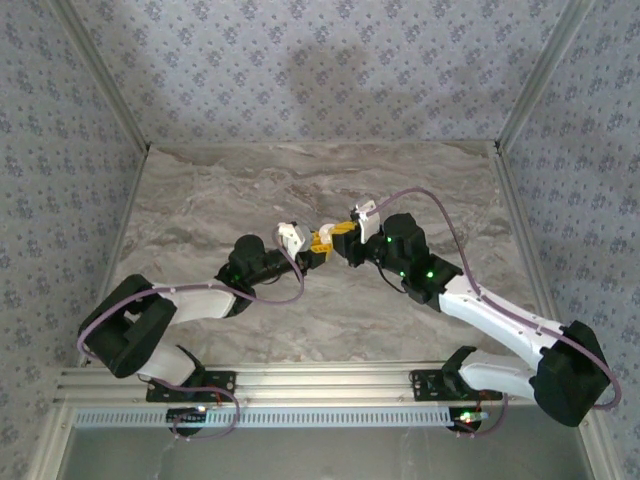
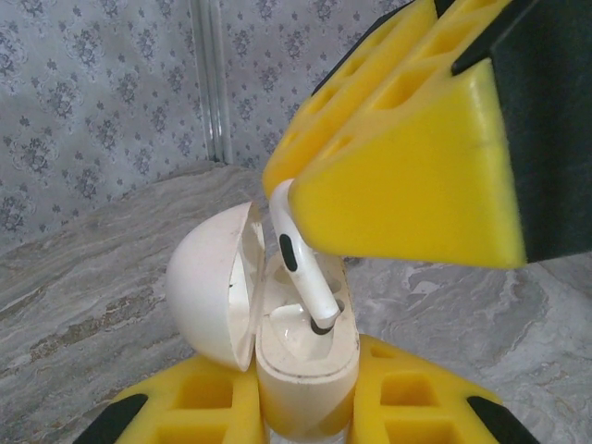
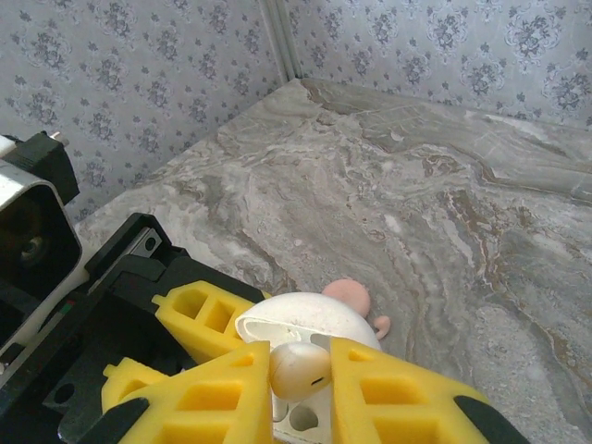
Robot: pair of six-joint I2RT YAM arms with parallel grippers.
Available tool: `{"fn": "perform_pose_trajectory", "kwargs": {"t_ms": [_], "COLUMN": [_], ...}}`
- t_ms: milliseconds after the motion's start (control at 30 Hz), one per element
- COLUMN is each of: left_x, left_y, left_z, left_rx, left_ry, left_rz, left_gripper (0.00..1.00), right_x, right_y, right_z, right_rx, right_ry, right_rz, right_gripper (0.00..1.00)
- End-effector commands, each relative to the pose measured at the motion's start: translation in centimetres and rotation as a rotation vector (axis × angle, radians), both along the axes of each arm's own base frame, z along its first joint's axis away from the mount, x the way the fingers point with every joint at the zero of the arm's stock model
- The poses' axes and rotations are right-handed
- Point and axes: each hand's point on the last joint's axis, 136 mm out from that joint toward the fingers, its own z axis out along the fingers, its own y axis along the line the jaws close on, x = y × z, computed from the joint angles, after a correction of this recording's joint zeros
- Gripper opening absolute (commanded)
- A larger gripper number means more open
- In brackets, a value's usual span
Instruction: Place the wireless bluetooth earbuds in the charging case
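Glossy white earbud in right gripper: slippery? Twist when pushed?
Probably slippery: the small glossy white plastic earbud looks smooth, pinched at its rounded head by the right gripper. Likely stiff, light. Could pivot if its stem catches the white charging case.

This is a staged robot test cell, more lab than home. A marble-patterned table [image 1: 400,190] is boxed in at nine, twelve and three o'clock by floral-print wall panels [image 1: 330,70] joined with bare aluminium posts [image 1: 103,75]. At six o'clock an aluminium rail [image 1: 320,385] carries two cabled arm bases.
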Motion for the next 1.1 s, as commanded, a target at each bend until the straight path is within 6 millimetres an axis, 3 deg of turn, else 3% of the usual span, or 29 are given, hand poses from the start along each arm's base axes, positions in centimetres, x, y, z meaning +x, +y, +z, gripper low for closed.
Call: {"fn": "perform_pose_trajectory", "kwargs": {"t_ms": [0,400,1067], "left_x": [-0.4,-0.6,-0.8], "left_y": [0.0,0.2,0.4], "left_z": [3.1,3.1,2.9], "left_rx": [-0.059,-0.049,-0.031], "left_ry": [-0.084,-0.091,-0.095], "left_rz": [-0.01,-0.008,-0.01], "left_gripper": [0.12,0.12,0.12], "right_x": [-0.7,-0.9,-1.3], "right_y": [0.0,0.1,0.8], "right_z": [-0.8,-0.7,1.5], "right_rx": [-0.035,-0.035,0.019], "right_ry": [0.012,0.009,-0.011], "right_rz": [0.026,0.036,0.083], "right_gripper": [0.21,0.23,0.44]}}
